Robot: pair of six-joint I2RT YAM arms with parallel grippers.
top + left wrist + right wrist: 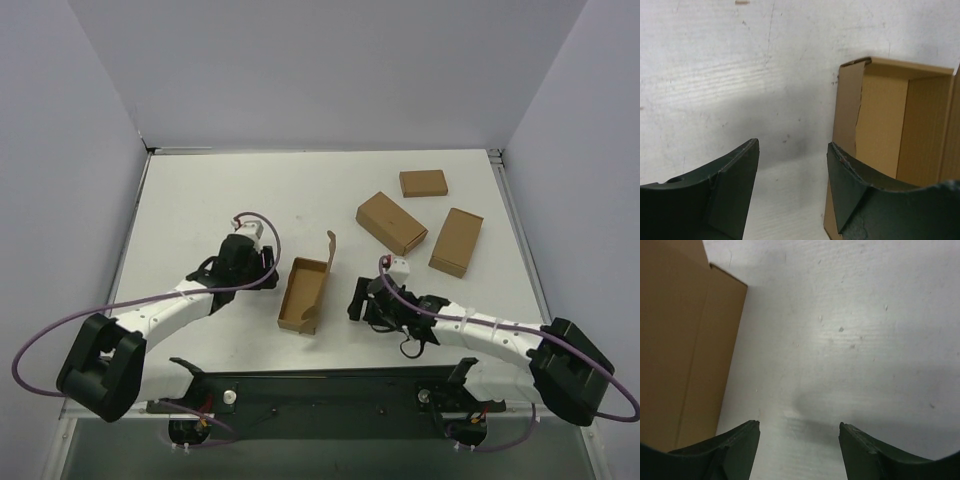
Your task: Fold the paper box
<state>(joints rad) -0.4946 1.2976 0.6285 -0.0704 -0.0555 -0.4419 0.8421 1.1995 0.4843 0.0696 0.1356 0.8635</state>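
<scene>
The paper box (pixel 303 293) sits part-folded near the middle of the white table (pixel 200 190). It forms an open brown tray with its long walls up and one flap (pixel 330 250) standing tall at its 1 o'clock corner.

Your left gripper (pixel 268 266) is low at the box's 10 o'clock, claw apart, with nothing between its fingers. In the left wrist view only bare tabletop shows in the gap. The box's open end lies off at 3 o'clock, partly behind the finger (pixel 860 200) on that side, and you cannot tell whether the two touch.

Your right gripper (pixel 355 302) is at the box's 3 o'clock, claw likewise apart and empty. Its wrist camera shows bare table between the fingers (pixel 730 452). The box's plain outer wall fills the frame's 9 o'clock side, near the finger there.

Three smaller closed brown boxes (pixel 391 222) lie apart from the paper box. They are grouped at about 2 o'clock from it, toward the table's far right.
</scene>
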